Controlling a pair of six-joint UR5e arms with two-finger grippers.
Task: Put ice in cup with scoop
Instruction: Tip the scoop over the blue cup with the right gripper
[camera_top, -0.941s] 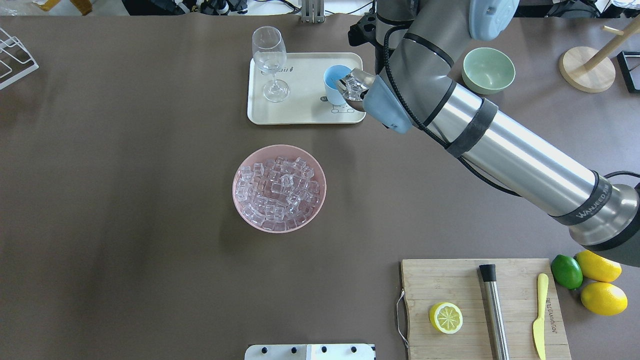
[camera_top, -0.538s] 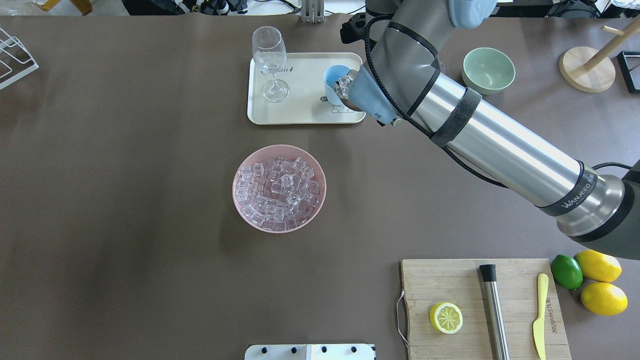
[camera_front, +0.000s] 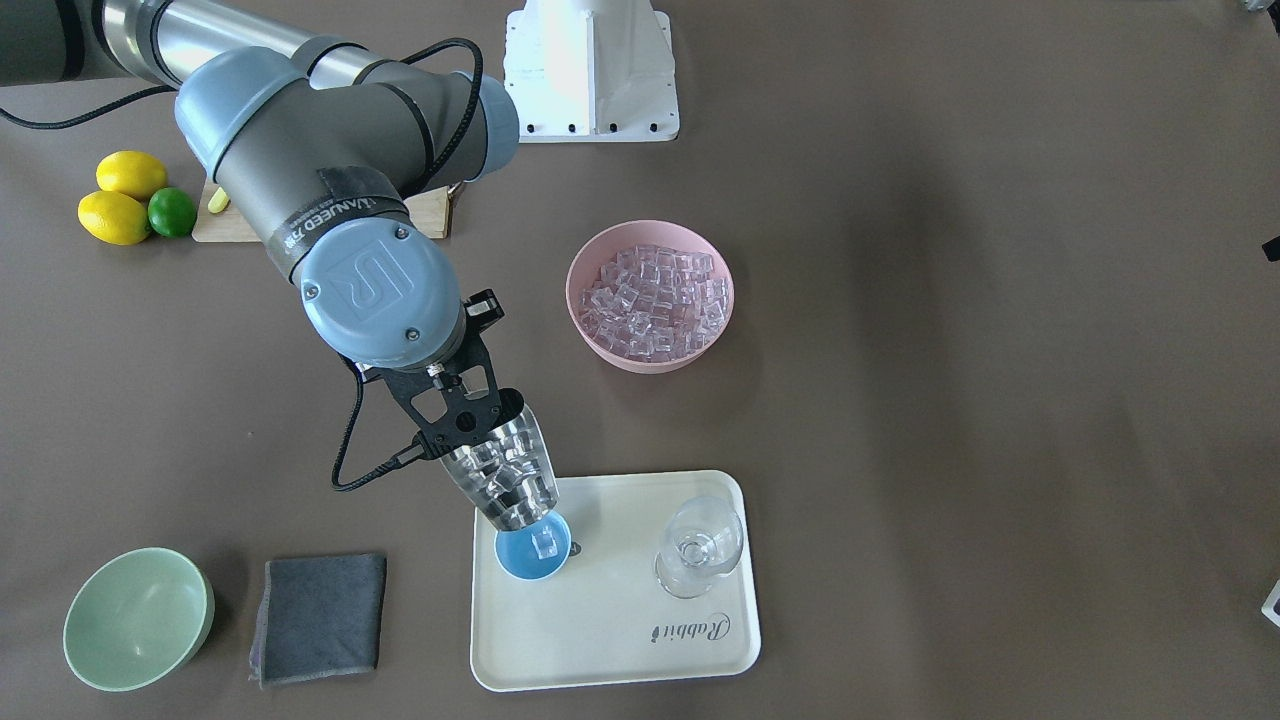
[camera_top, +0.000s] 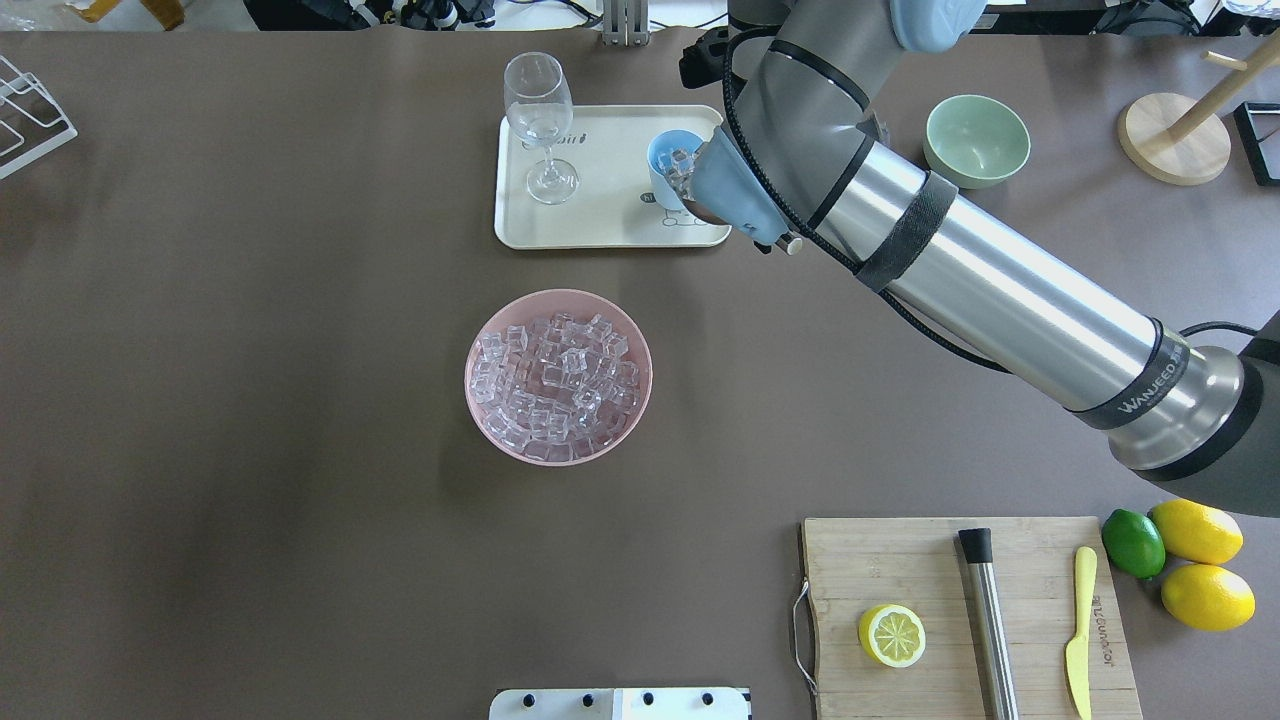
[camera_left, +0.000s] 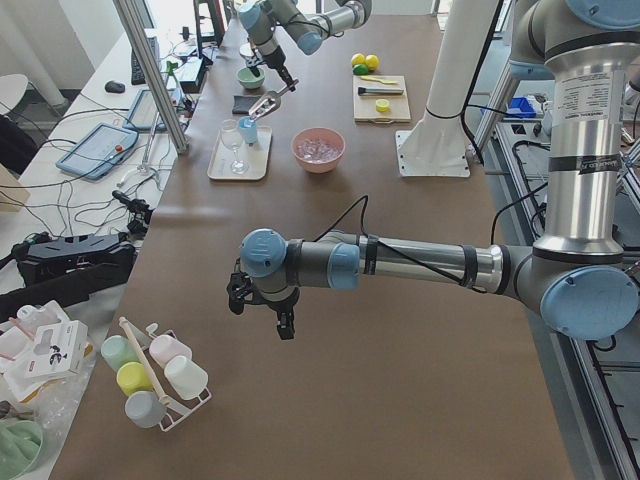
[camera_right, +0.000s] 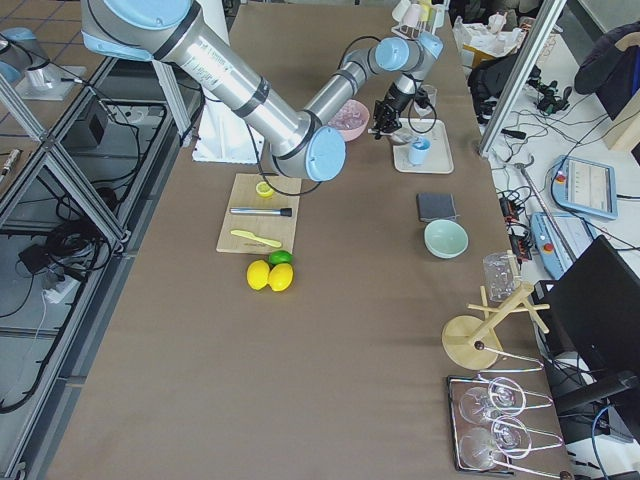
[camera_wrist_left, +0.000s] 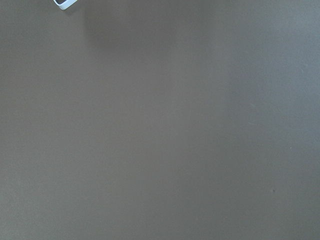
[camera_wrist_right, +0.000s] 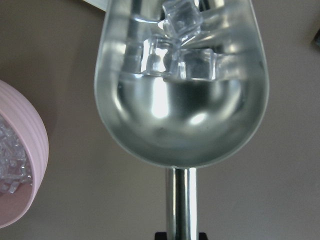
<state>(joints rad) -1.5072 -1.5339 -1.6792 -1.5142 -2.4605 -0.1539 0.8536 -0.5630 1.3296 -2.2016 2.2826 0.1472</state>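
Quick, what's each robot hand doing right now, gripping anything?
Right tool: closed on the scoop, which holds ice over the cup.
Left tool: open, holding nothing.

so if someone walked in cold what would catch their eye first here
The shiny stainless-steel scoop, held by the right gripper, tilts down with its lip over the small light-blue cup on the cream tray. Clear ice cubes crowd toward its lip, and one lies in the cup. Next comes the pink bowl mid-table, heaped with more cubes.
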